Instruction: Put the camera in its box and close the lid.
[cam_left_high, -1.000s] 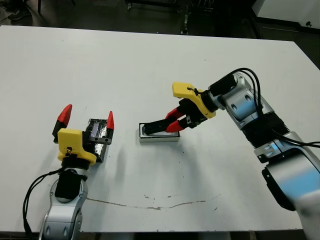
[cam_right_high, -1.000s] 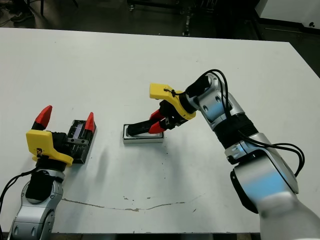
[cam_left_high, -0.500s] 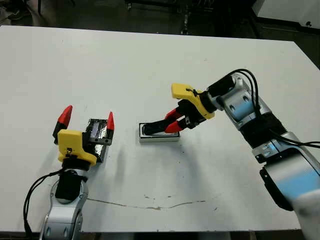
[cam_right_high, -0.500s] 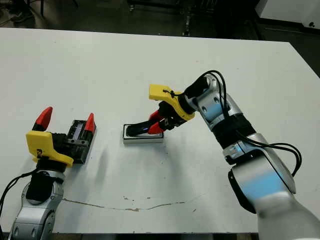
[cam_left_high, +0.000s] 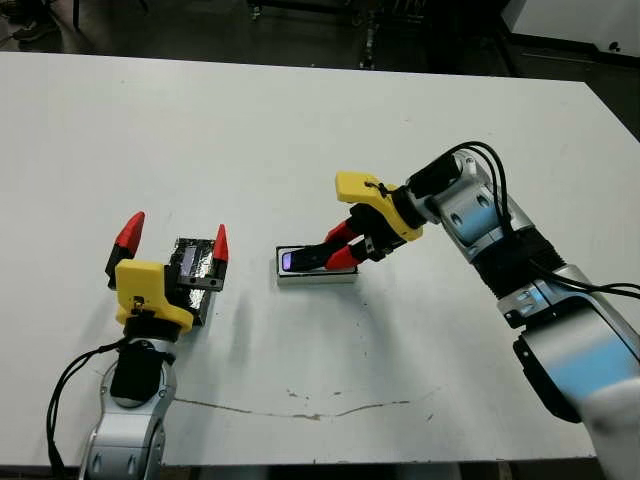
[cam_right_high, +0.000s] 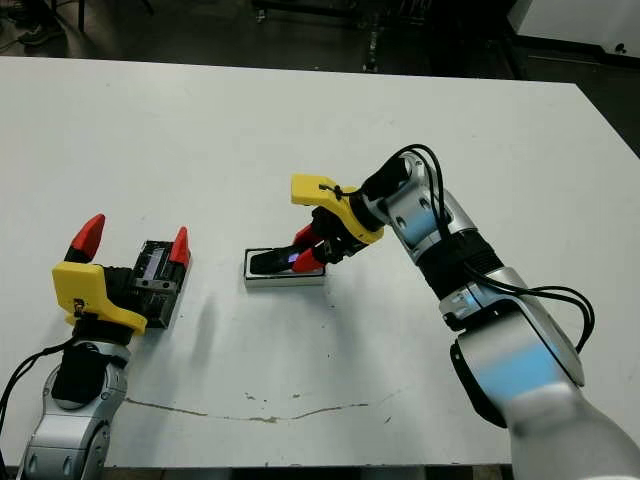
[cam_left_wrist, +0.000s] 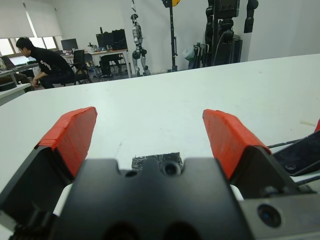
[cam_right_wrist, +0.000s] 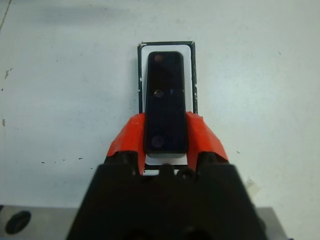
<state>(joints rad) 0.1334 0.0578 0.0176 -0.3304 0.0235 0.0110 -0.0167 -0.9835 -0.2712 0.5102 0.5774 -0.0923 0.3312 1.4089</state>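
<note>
Jaws grip one camera (cam_right_wrist: 165, 95).

So the box (cam_left_high: 317, 272) sat pretty much dead centre of the frame on the table (cam_left_high: 300, 130), long side running left-right. The camera (cam_left_high: 305, 259) lay along it, over its inside, with its right end pinched in the right gripper (cam_left_high: 340, 247), which came in from the right of the frame. In the right wrist view the camera (cam_right_wrist: 165, 100) lined up lengthwise inside the box outline (cam_right_wrist: 192, 75).

Over at lower left, well apart from the box, the lid (cam_left_high: 193, 275) was on the table, just ahead of the left gripper (cam_left_high: 172, 238). That gripper's fingers stood spread apart, pointing toward the top of the frame, nothing between them.
</note>
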